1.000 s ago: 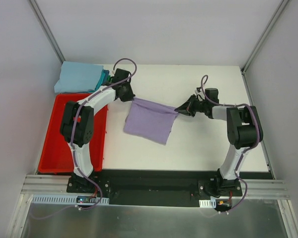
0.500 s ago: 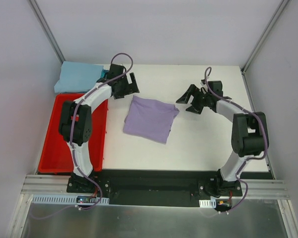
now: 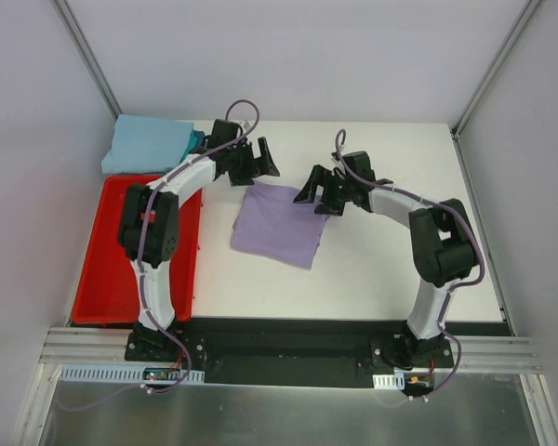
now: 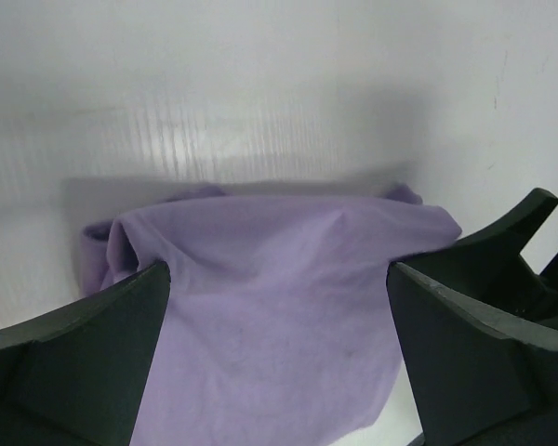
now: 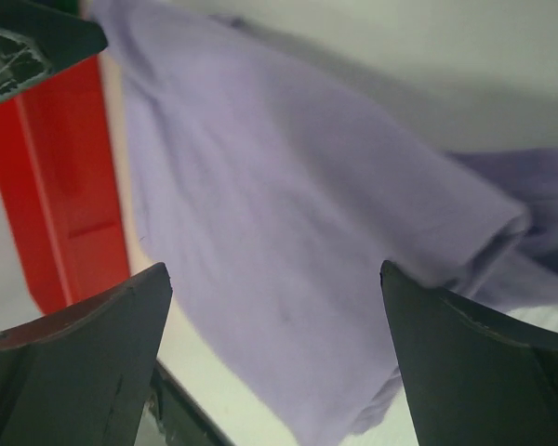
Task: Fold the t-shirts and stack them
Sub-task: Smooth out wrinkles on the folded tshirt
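Observation:
A lavender t-shirt (image 3: 277,226) lies folded into a rough rectangle on the white table, tilted a little. My left gripper (image 3: 258,162) hangs open over its far left corner, holding nothing. My right gripper (image 3: 318,192) hangs open over its far right corner, also with nothing in it. In the left wrist view the lavender cloth (image 4: 279,316) lies below and between the spread fingers of the left gripper (image 4: 277,279). The right wrist view shows the same shirt (image 5: 288,214) beneath the wide-open right gripper (image 5: 274,269). A light blue folded shirt (image 3: 147,146) rests on a teal one (image 3: 196,141) at the far left.
A red plastic bin (image 3: 102,279) sits along the table's left side, right beside the left arm; its red wall (image 5: 65,186) shows in the right wrist view. White walls enclose the table on the far side, left and right.
Both grippers opened and let go of the lavender shirt, which dropped flat onto the table. Both then moved inward over the shirt's far edge.

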